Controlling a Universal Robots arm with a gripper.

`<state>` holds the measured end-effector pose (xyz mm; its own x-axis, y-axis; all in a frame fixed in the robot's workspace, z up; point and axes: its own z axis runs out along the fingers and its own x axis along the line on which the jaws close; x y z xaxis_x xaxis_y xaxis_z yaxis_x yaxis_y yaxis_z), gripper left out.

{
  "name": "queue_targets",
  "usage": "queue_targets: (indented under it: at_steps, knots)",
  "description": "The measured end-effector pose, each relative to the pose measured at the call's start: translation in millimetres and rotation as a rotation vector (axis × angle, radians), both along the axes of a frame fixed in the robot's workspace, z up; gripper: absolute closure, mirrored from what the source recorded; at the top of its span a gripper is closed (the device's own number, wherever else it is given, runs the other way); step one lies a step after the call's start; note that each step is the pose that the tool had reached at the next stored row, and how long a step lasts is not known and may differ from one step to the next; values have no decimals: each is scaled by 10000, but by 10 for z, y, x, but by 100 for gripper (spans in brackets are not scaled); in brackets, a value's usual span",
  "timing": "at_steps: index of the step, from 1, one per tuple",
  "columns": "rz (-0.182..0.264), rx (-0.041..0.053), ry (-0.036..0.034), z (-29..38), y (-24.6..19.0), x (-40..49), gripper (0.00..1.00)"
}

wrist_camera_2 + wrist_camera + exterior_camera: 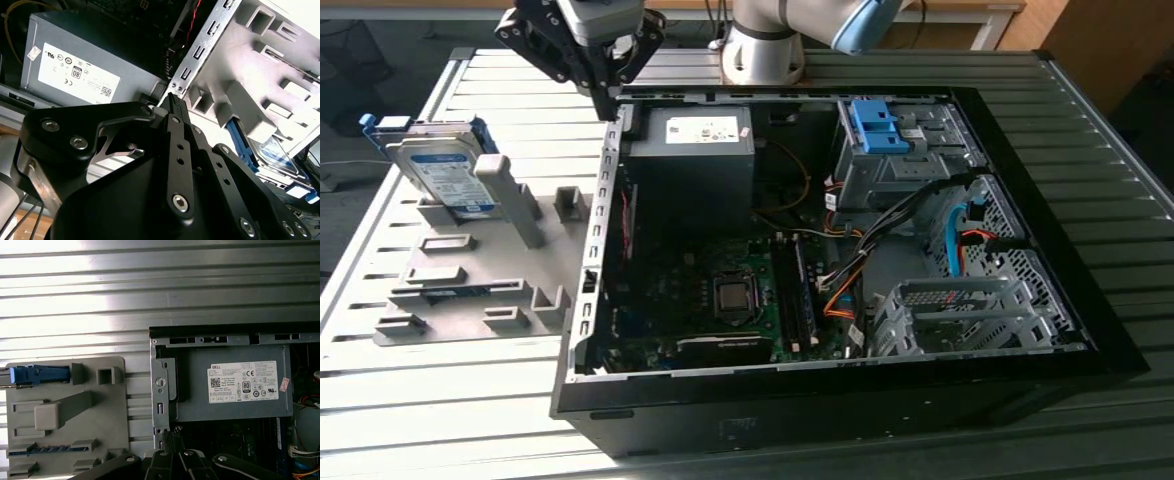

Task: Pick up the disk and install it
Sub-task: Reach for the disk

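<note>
Open computer case [854, 420] beside grey holder tray [507, 270]

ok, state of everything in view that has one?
computer case: lying flat, side panel off
disk: standing tilted in the grey holder, ungripped
gripper: shut, empty, above the computer case edge
perforated drive cage: empty

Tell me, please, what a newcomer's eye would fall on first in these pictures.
The open computer case lying on the slatted table, with its boards and cables bare, takes most of the exterior view. At the exterior view's left the disk, silver in a blue frame, stands tilted in a grey fixture. The black gripper hangs shut over the case's wall nearest that fixture, holding nothing.
</note>
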<state>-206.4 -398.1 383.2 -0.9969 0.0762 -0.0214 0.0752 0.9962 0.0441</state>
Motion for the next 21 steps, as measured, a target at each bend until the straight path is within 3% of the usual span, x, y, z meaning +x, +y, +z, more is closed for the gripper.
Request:
queue_targets:
  at_steps: [21]
  knots:
    - [0, 0, 23, -26, 0, -56, 89]
